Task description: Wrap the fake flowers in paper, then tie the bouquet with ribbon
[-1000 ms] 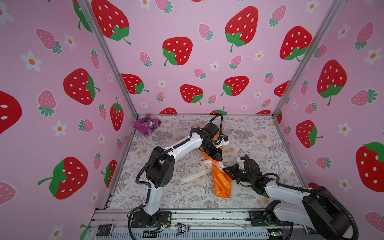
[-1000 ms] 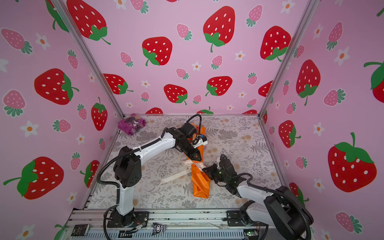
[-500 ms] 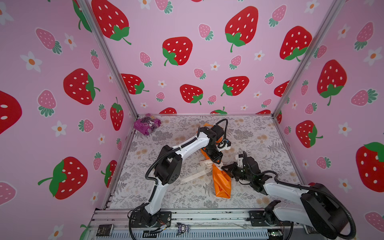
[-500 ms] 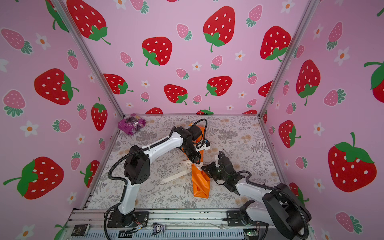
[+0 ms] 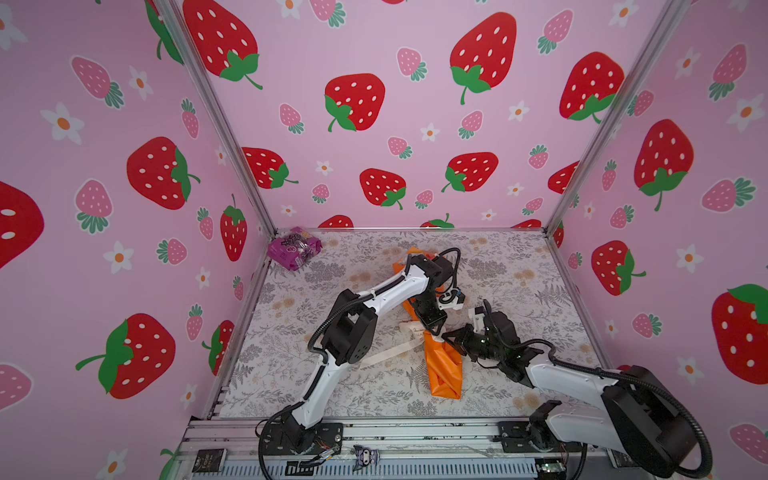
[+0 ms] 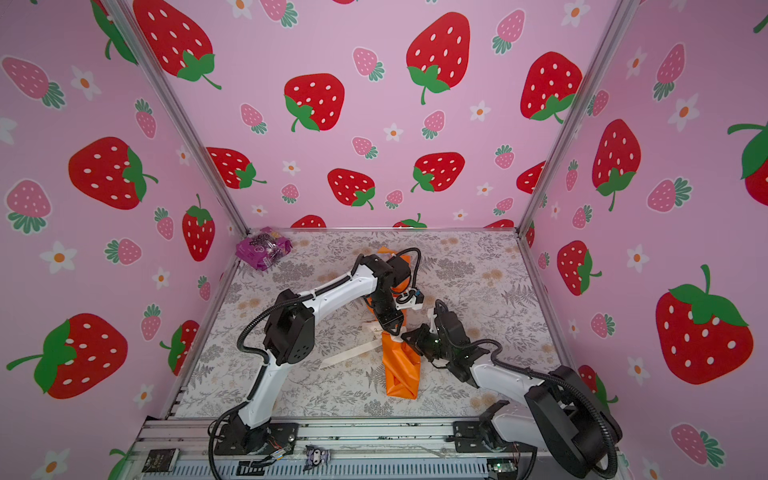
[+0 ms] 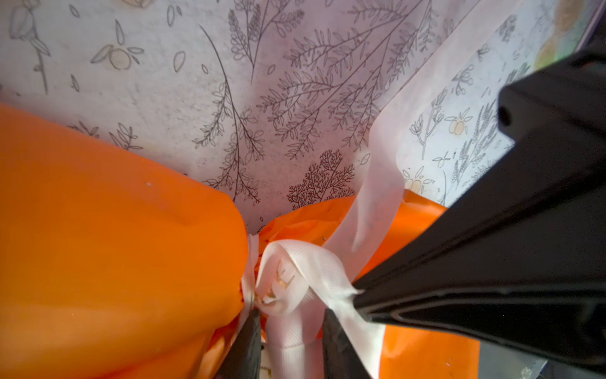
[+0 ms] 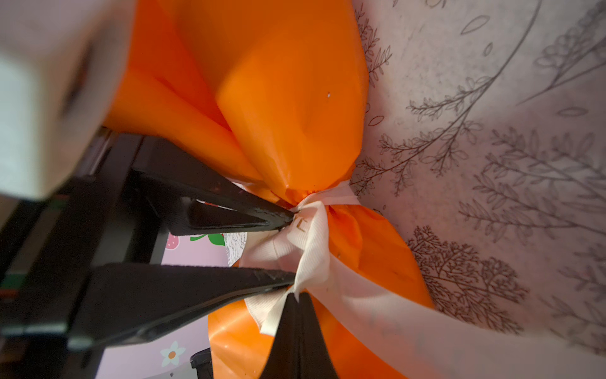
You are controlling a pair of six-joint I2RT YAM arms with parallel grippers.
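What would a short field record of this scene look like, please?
Bouquet: orange wrapping, lying on the floral table, waist cinched by a white ribbon
Left gripper: jaws apart, astride the knot
Right gripper: shut on the ribbon beside the knot
Elsewhere: purple packet in the far left corner

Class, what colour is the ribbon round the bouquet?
The ribbon is white, clearest in the left wrist view.

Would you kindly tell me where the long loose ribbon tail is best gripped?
Likely close to the knot, where the ribbon tail lifts off the table over the orange wrapping, leaving both flat faces free. Come from above on the tail's side; the right pincer, shut on the other strand, blocks the opposite side.
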